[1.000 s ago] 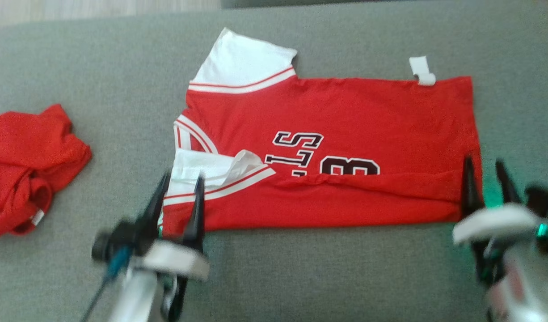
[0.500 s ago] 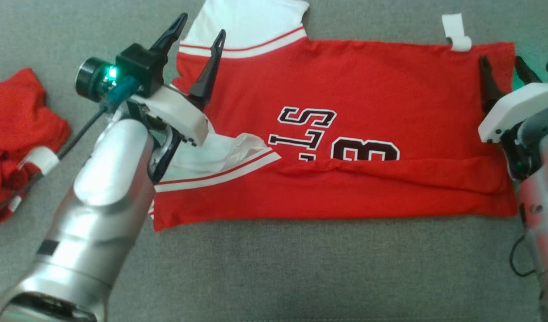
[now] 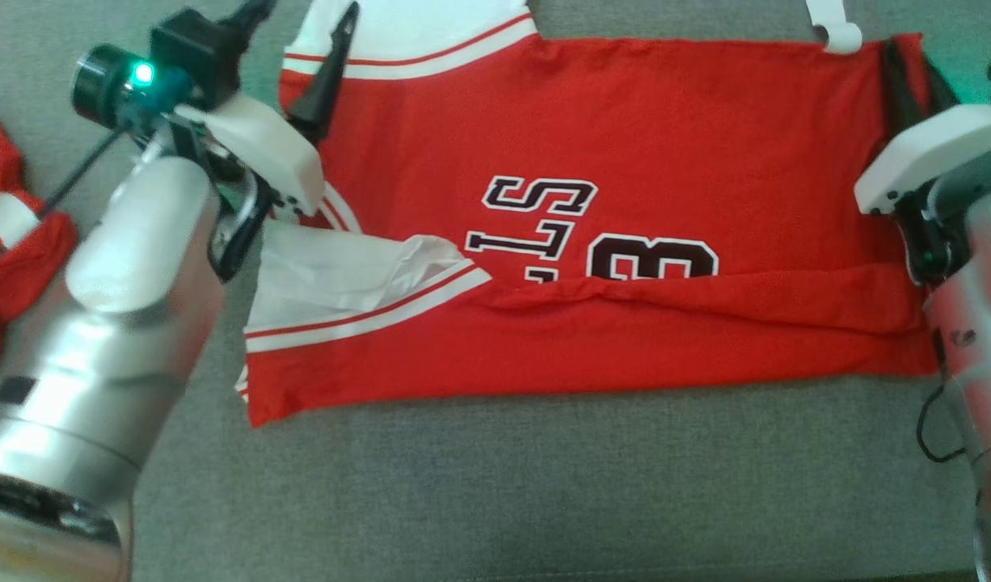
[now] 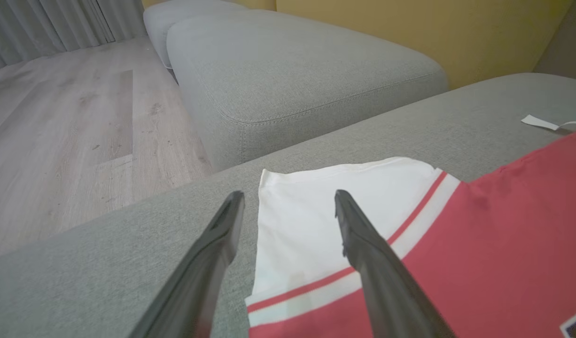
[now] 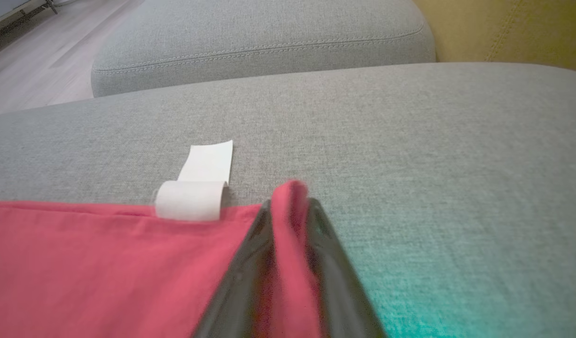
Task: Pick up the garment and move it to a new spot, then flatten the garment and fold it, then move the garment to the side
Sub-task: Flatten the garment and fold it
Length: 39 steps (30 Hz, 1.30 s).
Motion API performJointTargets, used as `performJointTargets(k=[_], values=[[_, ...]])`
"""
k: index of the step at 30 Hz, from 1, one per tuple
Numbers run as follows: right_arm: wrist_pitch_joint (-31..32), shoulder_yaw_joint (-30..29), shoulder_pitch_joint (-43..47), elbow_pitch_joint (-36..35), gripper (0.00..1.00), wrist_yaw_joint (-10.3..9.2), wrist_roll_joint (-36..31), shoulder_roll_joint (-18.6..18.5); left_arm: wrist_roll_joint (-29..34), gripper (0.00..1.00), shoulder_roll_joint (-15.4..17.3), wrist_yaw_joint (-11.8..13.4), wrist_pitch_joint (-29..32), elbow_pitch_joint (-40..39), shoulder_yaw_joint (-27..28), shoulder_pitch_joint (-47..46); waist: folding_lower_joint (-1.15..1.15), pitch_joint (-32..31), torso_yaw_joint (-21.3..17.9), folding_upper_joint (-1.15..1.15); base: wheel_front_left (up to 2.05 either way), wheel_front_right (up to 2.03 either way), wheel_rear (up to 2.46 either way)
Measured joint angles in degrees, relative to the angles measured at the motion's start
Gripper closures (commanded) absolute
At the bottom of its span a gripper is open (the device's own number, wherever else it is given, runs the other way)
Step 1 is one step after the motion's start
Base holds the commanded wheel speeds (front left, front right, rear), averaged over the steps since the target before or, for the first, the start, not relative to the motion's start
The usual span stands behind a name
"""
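The garment (image 3: 609,153) is a red jersey with white sleeves and dark lettering, lying flat on the grey cushion with its near edge folded over. My left gripper (image 3: 301,28) stands open at the far white sleeve (image 4: 316,211), one finger on the sleeve and one on the cushion beside it. At the far right corner, my right gripper (image 3: 912,69) is shut on the jersey's red hem; the cloth (image 5: 288,220) bunches up between its fingers. A white label (image 5: 198,188) lies just left of that grip.
A second red garment (image 3: 10,242) lies crumpled at the left edge of the cushion (image 3: 544,485). Beyond the far side are another grey cushion (image 4: 292,70), a wooden floor (image 4: 58,117) and a yellow backrest (image 5: 504,28).
Both arms reached from the near edge to the jersey's far edge. My right gripper closed on the far right corner. The head camera tilted, shifting the whole picture.
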Motion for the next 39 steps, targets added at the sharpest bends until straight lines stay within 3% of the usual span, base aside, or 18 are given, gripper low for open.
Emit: performJointTargets(k=[12, 18, 26, 27, 28, 29, 34, 39], values=[[-3.9, 8.2, -5.1, -1.1, 1.00, 0.00, 5.1, 1.8, -8.3, 0.00, 3.9, 0.0, 8.5, 3.2, -5.9, -12.5, 0.00, 4.0, -5.3, 0.00, 0.00, 0.00, 0.00], [-5.2, 12.2, -6.8, -2.8, 1.00, 0.00, 8.1, 2.7, -8.8, 0.00, 6.2, 0.0, 10.6, 8.7, -7.2, -15.0, 0.00, 6.6, -8.7, 0.00, 0.00, 0.00, 0.00], [-6.3, 16.1, -8.3, -5.0, 1.00, 0.00, 11.5, 2.8, -9.8, 0.00, 6.3, 0.0, 11.5, 13.9, -7.2, -19.2, 0.00, 9.1, -11.3, 0.00, 0.00, 0.00, 0.00], [-6.5, 16.3, -8.5, -5.2, 1.00, 0.00, 11.9, 2.7, -9.8, 0.41, 6.1, 0.0, 11.6, 14.4, -7.3, -19.5, 0.00, 9.3, -11.3, 0.00, 0.00, 0.00, 0.00], [-6.5, 16.6, -8.5, -5.2, 1.00, 0.00, 12.2, 2.5, -9.8, 0.56, 6.0, 0.0, 11.6, 14.6, -7.5, -19.7, 0.00, 9.3, -11.3, 0.00, 0.00, 0.00, 0.00], [-6.6, 16.8, -8.5, -5.2, 1.00, 0.00, 12.6, 2.4, -9.8, 1.00, 5.8, 0.0, 11.9, 14.7, -7.8, -19.7, 0.00, 9.3, -11.2, 0.00, 0.00, 0.00, 0.00], [-7.1, 17.0, -8.5, -4.5, 1.00, 0.00, 13.3, 1.7, -11.1, 1.00, 5.4, 0.0, 11.5, 13.8, -10.1, -19.3, 0.00, 8.5, -10.2, 0.00, 0.00, 0.00, 0.00], [-9.4, 16.6, -8.6, -3.1, 1.00, 0.00, 13.3, 1.0, -9.4, 1.00, 5.3, 1.1, 1.2, 12.5, -10.8, -19.3, 0.00, 7.1, -8.4, 0.00, 0.00, 0.00, 0.00]])
